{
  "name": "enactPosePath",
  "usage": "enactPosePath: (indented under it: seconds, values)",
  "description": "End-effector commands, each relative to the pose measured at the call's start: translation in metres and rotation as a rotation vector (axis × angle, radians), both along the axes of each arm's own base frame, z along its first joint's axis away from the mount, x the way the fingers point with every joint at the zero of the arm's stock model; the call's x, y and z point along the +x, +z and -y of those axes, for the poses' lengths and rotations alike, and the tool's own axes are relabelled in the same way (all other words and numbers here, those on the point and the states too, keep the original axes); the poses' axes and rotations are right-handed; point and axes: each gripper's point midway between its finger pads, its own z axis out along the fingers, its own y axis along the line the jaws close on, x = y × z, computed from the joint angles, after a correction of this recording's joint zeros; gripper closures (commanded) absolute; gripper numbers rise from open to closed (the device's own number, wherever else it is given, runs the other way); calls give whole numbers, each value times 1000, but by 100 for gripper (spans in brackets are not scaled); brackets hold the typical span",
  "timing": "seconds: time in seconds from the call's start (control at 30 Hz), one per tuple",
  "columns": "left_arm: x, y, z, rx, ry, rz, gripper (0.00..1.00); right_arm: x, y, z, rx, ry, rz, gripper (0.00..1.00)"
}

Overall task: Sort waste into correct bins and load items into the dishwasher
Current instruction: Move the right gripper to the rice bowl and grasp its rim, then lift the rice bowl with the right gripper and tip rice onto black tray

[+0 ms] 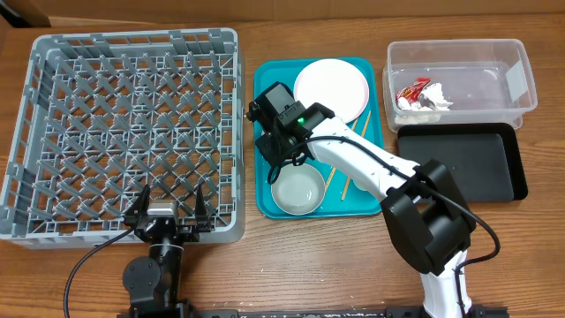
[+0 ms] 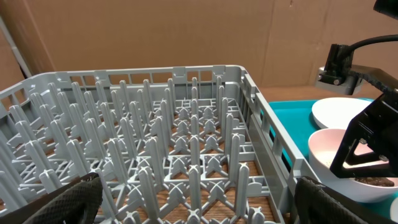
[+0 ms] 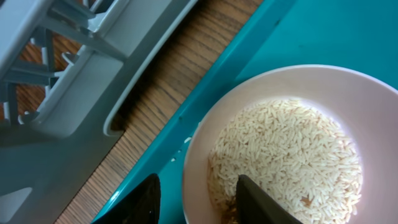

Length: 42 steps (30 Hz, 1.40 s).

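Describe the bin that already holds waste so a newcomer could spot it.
From the big grey dish rack, look right past the teal tray to the two containers at the far right. It is the clear plastic tub, holding a red wrapper and white napkin; the black tray in front of it is opaque and shallow.

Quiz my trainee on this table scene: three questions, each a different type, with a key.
1. True or false: the red wrapper lies in the clear tub.
2. What is in the bowl whose rim the right claw straddles? A) rice B) soup C) nothing
3. Fill in: the chopsticks lie on the ____ tray.
Key: 1 true; 2 A; 3 teal.
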Motion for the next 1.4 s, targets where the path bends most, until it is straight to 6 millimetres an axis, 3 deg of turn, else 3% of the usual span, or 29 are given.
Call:
enactPosePath:
  seconds: [0.0, 0.3, 0.8, 1.0, 1.17, 1.37]
  values:
    - [0, 0, -2, -9, 9, 4, 0, -3, -2, -1, 7, 29, -11, 60]
    - [0, 0, -2, -9, 9, 4, 0, -13, -20, 7, -17, 28, -40, 64]
    - [0, 0, -2, -9, 9, 4, 0, -8, -18, 3, 4, 21, -18, 93]
    - [0, 0, -2, -9, 9, 4, 0, -3, -16, 3, -3, 13, 2, 96]
    - [0, 0, -2, -9, 9, 4, 0, 12, 16, -5, 36, 5, 67, 96]
    - [0, 0, -2, -9, 9, 4, 0, 26, 93, -11, 107, -9, 187, 96]
